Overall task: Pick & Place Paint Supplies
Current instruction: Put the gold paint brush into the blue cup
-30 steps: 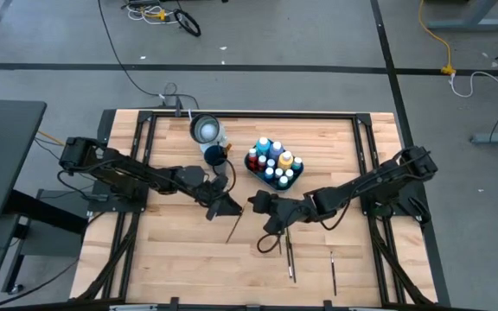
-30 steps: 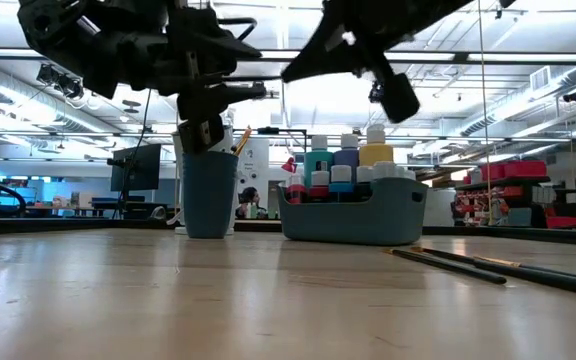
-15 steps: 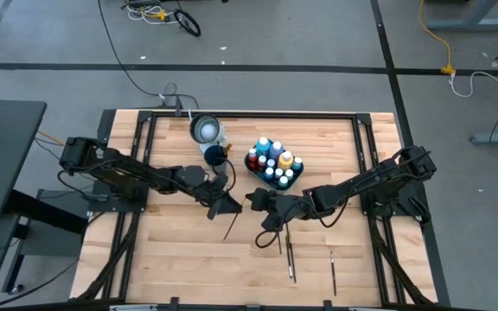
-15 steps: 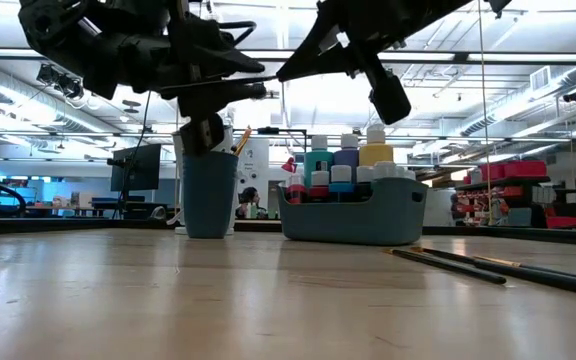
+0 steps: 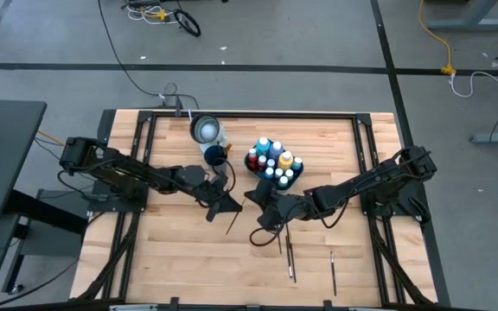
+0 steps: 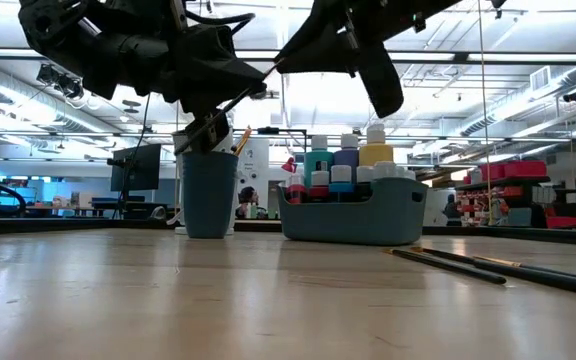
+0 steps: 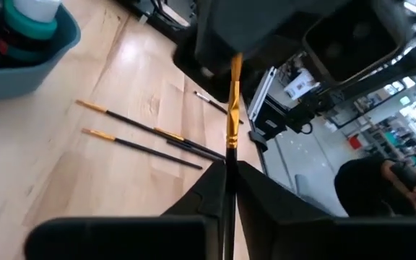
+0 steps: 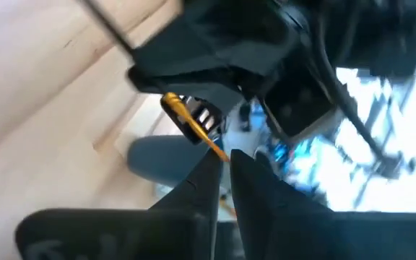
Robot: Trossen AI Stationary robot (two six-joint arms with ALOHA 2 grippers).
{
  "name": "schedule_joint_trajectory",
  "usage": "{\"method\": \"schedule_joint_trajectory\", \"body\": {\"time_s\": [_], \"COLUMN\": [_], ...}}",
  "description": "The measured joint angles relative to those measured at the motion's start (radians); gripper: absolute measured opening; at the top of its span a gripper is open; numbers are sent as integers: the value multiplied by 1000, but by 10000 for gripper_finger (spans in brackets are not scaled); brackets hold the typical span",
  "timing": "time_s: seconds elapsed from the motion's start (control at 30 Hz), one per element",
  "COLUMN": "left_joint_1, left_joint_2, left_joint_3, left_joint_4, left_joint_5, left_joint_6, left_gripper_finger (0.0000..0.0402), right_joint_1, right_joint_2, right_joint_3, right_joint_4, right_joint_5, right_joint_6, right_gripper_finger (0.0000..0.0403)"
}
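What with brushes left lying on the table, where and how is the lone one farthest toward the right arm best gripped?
Grip the lone brush at mid-handle, coming straight down, fingers closing across it: it lies flat and thin, with bare table on both sides. The left pincer and right pincer both hold the held brush over mid-table.

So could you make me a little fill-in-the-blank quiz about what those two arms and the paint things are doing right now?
1. Both pincers, left and right, grip one thin ____ above the table.
2. The paint bottles stand in a teal ____.
3. Spare brushes lie flat on the ____ table.
4. The dark blue cup stands ____ the tray, not inside it.

Missing words: brush; tray; wooden; beside
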Motion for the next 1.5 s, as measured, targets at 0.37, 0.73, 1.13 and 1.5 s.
{"method": "schedule_joint_trajectory", "body": {"time_s": [0.37,0.73,1.13,1.5], "left_joint_1": [4,3,9,25], "left_joint_2": [-82,-289,-311,-229], "left_joint_3": [0,1,-4,-26], "left_joint_4": [2,-37,-125,-160], "left_joint_5": [-43,-359,-1068,-1191], "left_joint_6": [141,551,691,489], "left_gripper_finger": [20,16,16,20], "right_joint_1": [122,18,-63,-66], "right_joint_2": [-72,-235,-239,-238], "right_joint_3": [-1,-177,-407,-411], "right_joint_4": [-21,-116,145,212], "right_joint_5": [191,-52,-128,-144], "right_joint_6": [350,849,894,852], "right_gripper_finger": [41,41,41,41]}}
